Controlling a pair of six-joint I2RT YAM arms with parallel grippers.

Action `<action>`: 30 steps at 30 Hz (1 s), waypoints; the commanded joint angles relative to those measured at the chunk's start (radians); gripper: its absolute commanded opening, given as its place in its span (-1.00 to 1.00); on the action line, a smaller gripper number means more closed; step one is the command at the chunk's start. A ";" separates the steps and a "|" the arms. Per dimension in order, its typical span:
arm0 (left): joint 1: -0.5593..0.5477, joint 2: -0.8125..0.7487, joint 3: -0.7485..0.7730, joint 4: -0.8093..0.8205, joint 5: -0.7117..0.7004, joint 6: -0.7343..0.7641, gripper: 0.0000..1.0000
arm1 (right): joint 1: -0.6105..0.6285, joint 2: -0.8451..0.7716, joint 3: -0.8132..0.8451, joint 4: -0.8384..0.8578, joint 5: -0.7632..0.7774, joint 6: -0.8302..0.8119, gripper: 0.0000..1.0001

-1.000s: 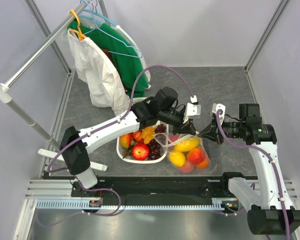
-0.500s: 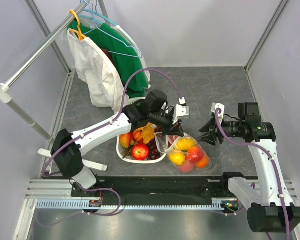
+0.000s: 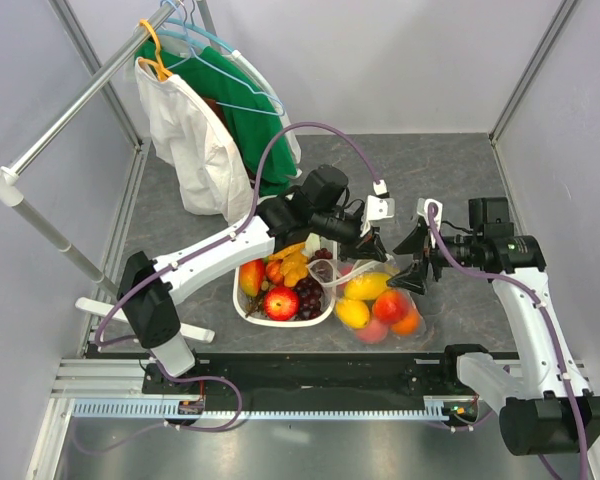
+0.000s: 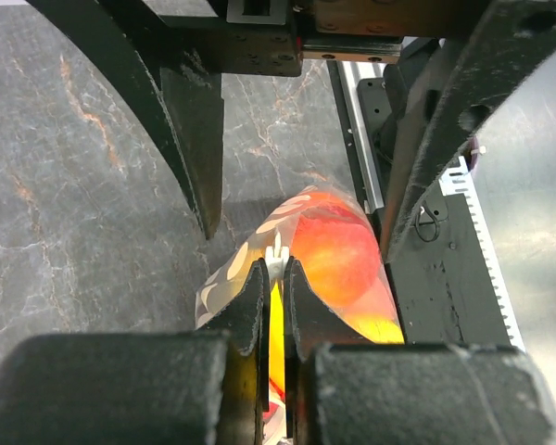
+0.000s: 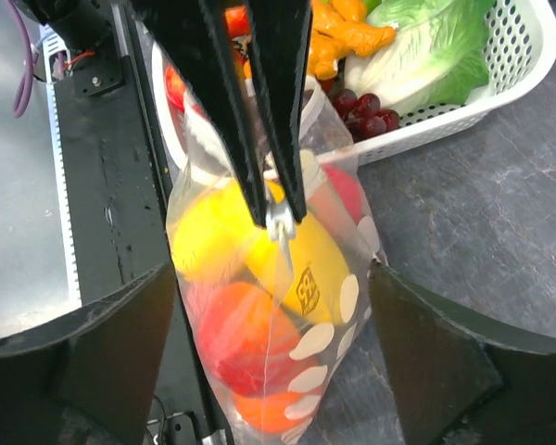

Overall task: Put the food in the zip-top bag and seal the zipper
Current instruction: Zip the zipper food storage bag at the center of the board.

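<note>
Grey marbled tabletop (image 3: 450, 180), clothes rail (image 3: 70, 110) back left. Against the right side of the white slotted basket (image 3: 248, 305) lies the zip-top bag (image 3: 385, 310) with mango, apples and orange inside; a red apple (image 3: 280, 302) and grapes (image 3: 308, 296) sit in the basket. Its mouth edge, at the zipper (image 4: 276, 250), is pinched and held up by the left gripper (image 4: 276, 271). Facing that pinch head-on, the right gripper (image 3: 407, 262) is spread wide and empty, bag top between its fingers. Likely next: right arm, the nearer free one, takes the zipper beside the pinch
</note>
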 commanded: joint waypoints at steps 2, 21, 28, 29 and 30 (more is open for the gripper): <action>-0.005 0.003 0.047 0.037 0.031 -0.023 -0.96 | 0.022 0.011 -0.028 0.153 -0.048 0.118 0.55; 0.016 -0.020 -0.002 0.008 -0.005 0.006 -0.96 | 0.093 -0.046 -0.099 0.264 0.039 0.169 -1.00; 0.044 -0.051 -0.086 -0.038 -0.035 0.062 -0.96 | 0.092 -0.056 -0.065 0.262 0.024 0.178 -1.00; 0.047 -0.054 -0.093 -0.039 -0.040 0.062 -0.96 | 0.090 -0.058 -0.062 0.262 0.022 0.181 -1.00; 0.051 -0.060 -0.103 -0.042 -0.042 0.065 -0.96 | 0.092 -0.058 -0.060 0.261 0.024 0.186 -1.00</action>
